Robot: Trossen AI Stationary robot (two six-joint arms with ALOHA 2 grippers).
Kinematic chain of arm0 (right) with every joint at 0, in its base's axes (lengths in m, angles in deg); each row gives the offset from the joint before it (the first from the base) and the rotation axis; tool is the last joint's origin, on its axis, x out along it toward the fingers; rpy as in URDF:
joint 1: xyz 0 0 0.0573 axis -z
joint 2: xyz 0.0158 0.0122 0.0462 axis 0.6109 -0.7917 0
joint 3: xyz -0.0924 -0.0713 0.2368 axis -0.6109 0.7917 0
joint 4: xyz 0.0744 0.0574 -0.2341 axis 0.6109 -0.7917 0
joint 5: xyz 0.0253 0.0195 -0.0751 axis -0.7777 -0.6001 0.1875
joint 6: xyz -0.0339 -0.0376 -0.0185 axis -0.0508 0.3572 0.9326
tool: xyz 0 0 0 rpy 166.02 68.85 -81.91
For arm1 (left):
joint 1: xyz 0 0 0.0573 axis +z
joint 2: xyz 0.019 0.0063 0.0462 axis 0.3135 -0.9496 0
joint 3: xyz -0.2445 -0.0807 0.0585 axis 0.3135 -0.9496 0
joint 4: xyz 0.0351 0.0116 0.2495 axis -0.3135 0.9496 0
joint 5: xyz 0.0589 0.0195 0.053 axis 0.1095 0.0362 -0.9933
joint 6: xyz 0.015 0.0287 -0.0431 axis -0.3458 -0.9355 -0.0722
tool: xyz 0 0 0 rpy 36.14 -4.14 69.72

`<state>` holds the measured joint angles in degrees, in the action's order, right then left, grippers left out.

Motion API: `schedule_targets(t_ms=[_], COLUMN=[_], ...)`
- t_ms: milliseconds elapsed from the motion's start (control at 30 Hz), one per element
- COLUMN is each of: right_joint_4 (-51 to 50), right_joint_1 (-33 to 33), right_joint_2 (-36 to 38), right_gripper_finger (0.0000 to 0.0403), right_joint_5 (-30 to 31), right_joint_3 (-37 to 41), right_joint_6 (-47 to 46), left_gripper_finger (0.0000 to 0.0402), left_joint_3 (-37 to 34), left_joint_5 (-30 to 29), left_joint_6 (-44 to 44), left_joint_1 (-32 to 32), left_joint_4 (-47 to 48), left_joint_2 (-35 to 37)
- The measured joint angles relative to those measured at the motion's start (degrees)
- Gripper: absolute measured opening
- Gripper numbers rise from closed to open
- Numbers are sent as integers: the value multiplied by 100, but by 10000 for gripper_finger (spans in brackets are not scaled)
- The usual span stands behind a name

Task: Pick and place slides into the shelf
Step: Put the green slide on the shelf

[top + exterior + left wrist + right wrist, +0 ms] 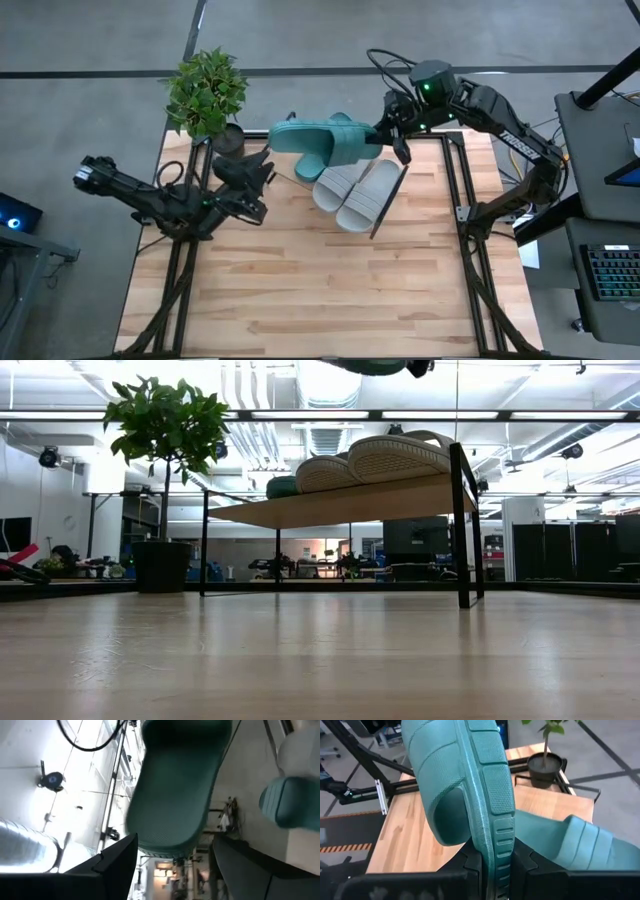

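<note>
While my right claw (492,865) clenched the ribbed rubbery edge of a teal slide (315,138) above the slanted wooden shelf (330,510), two soft grey slides (358,190) lay there; my left claw (262,170) hung released beside the shelf.

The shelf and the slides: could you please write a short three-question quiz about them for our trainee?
1. True or false: both grey slides lie on the shelf.
2. Which arm's gripper holds the raised teal slide?
3. Fill in: the pot beside the shelf holds a green ___.

Key
1. True.
2. The right gripper, shut on the slide's edge.
3. plant.
</note>
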<state>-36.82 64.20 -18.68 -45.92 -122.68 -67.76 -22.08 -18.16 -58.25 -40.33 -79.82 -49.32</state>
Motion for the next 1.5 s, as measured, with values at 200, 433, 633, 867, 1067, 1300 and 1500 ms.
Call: schedule_targets(t_ms=[200,433,633,867,1067,1300,1500], right_joint_4=[43,47,10,-22,-10,41,64], right_joint_1=[0,0,-2,0,0,0,0], right_joint_2=[129,430,673,740,660,540,520], right_gripper_finger=[35,35,35,35,35,35,35], right_joint_5=[52,224,405,554,523,519,515], right_joint_3=[0,0,0,-2,-2,-2,-2], right_joint_6=[39,157,196,262,261,221,114], left_gripper_finger=[244,244,244,244,244,244,244], left_joint_3=[6,137,247,865,1583,2998,4316], left_joint_5=[504,719,1383,3028,2960,3064,3201], left_joint_6=[-202,386,2342,5429,6465,7392,8216], left_joint_1=[159,314,314,333,336,397,593], left_joint_4=[-430,-1566,-313,2810,4829,6573,8268], left_joint_2=[-51,611,1588,2141,2050,1265,560])
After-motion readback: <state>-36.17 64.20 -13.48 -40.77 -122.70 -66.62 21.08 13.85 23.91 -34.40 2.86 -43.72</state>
